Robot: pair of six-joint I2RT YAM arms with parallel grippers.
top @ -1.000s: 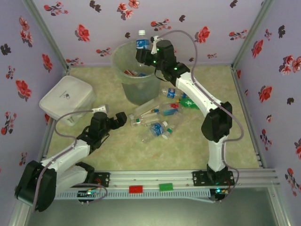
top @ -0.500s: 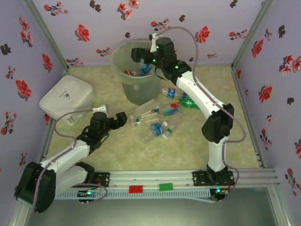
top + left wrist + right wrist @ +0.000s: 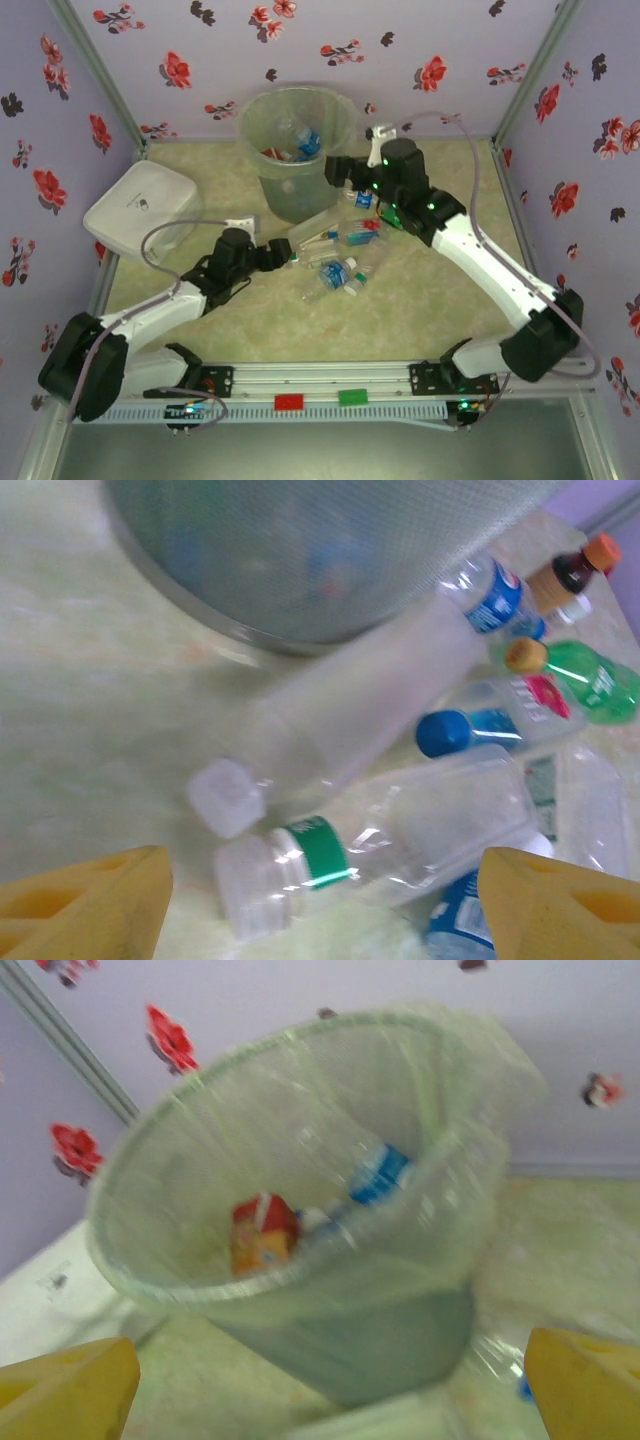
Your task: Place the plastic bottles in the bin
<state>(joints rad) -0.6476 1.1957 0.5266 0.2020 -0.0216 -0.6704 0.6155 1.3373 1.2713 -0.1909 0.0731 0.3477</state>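
Near the middle of the worktop (image 3: 250,320), slightly left, left claw (image 3: 283,254) is spread, fingers either side of a clear green-labelled bottle (image 3: 400,840) lying flat, no firm pinch visible. Rest of the loose plastic bottles (image 3: 345,245) lie in a heap just past it, at the foot of the bin (image 3: 290,195). Right claw (image 3: 338,172) is spread wide and empty, beside the bin wall. More bottles are inside the bin, one a blue-labelled bottle (image 3: 380,1173).

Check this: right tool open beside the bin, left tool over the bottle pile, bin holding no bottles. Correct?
No: the bin holds bottles, as the right wrist view shows. Rest stands: right tool open beside it, left tool over the pile.
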